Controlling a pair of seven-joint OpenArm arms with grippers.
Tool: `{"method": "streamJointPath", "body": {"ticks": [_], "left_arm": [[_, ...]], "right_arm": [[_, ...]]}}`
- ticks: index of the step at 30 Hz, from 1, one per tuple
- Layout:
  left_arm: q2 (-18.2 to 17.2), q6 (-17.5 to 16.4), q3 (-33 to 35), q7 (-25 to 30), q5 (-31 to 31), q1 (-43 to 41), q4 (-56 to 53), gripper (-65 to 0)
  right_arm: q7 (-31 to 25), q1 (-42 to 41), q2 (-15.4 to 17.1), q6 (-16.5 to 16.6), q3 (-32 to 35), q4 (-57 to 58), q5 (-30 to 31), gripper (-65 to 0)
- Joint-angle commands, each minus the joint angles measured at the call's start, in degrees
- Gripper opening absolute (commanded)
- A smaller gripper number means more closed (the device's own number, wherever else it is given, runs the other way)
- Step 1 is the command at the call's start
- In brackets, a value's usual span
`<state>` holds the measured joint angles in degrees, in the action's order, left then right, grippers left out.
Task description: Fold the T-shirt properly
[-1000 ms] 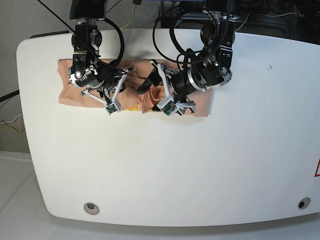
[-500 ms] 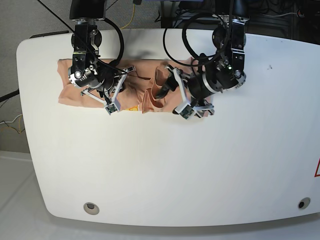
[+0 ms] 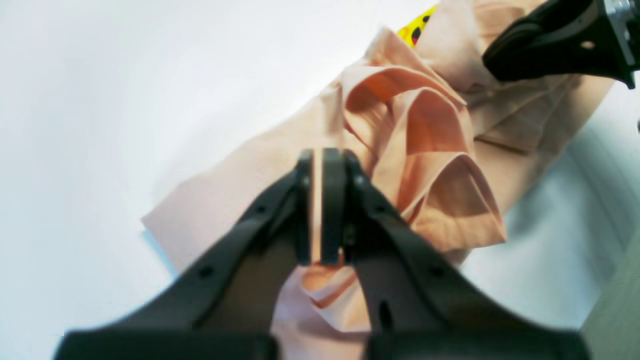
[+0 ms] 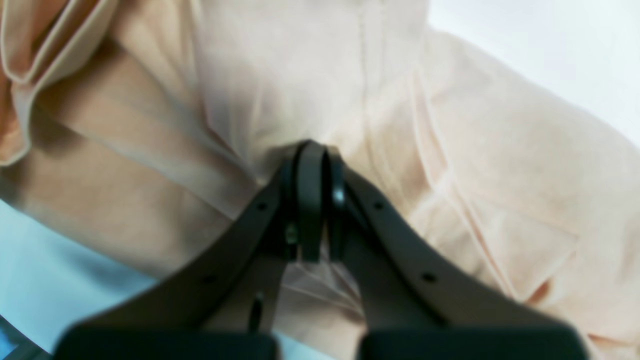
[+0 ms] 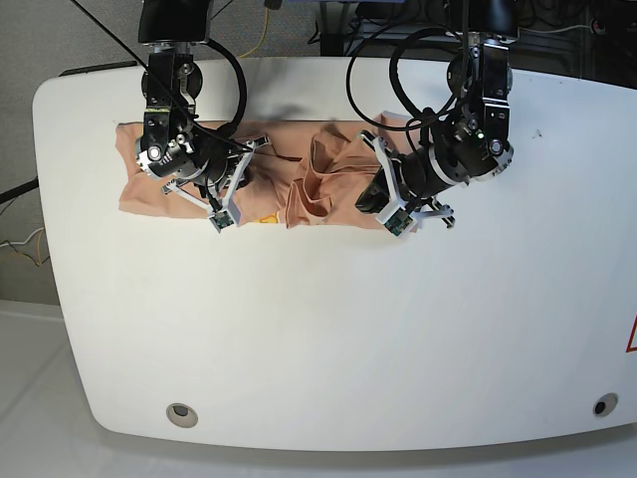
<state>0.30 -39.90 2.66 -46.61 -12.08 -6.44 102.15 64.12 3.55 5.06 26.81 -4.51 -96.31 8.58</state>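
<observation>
The peach T-shirt [image 5: 299,199] lies crumpled in a long strip along the far side of the white table [image 5: 328,329]. Its middle stands up in folds [image 3: 430,130], and a yellow tag [image 5: 264,216] shows at its near edge. My left gripper [image 5: 368,199] is at the shirt's right end, closing above the cloth with nothing between its pads [image 3: 332,200]. Over the shirt's left half my right gripper [image 5: 242,167] is shut, and the cloth [image 4: 450,150] puckers at its tips [image 4: 312,200]. The black right gripper also shows in the left wrist view [image 3: 550,40].
Black cables [image 5: 368,80] loop above both arms at the table's far edge. Two round fittings [image 5: 180,414] sit near the table's front corners. Bare white tabletop stretches from the shirt toward the front edge.
My left gripper has moved right along the shirt and is closing above its right end. The right gripper has stayed shut in place.
</observation>
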Motion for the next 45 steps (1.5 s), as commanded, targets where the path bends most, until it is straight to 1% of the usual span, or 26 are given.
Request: {"method": "streamJointPath", "body": {"ticks": [1, 10, 14, 27, 31, 35, 40, 45], "left_arm": [[-0.34, -0.10, 0.03, 1.38, -1.07, -0.38, 1.02, -61.9], [-0.78, -0.10, 0.03, 1.47, -0.89, -2.13, 1.02, -61.8], [-1.22, -0.10, 0.03, 1.47, 1.39, -2.49, 1.10, -61.8], [-1.13, -0.10, -0.59, 1.47, 6.58, -3.63, 1.10, -61.8], [-1.13, -0.10, -2.35, 1.47, 7.11, -3.63, 1.10, -61.8], [-1.13, -0.10, -2.70, 1.47, 6.93, -3.63, 1.10, -61.8], [-0.69, -0.10, -2.44, 1.47, 6.85, -3.54, 1.10, -61.8], [1.42, -0.10, -0.59, 1.47, 6.85, -3.28, 0.93, -61.8]], "right_arm": [[1.95, 0.10, 0.08, -0.04, 0.16, 0.44, -0.97, -65.0], [1.95, 0.27, 0.26, -0.04, 0.16, 0.44, -0.97, -65.0], [1.95, 0.27, 0.26, -0.04, 0.16, 0.44, -0.97, -65.0], [1.95, 0.18, 0.26, -0.04, 0.16, 0.44, -0.97, -65.0], [1.95, 0.18, 0.26, -0.04, 0.16, 0.44, -0.97, -65.0], [1.95, 0.27, 0.26, -0.04, 0.16, 0.44, -0.97, -65.0], [1.95, 0.27, 0.26, -0.04, 0.16, 0.44, -0.97, -65.0], [1.95, 0.27, 0.26, -0.04, 0.16, 0.44, -0.97, -65.0]]}}
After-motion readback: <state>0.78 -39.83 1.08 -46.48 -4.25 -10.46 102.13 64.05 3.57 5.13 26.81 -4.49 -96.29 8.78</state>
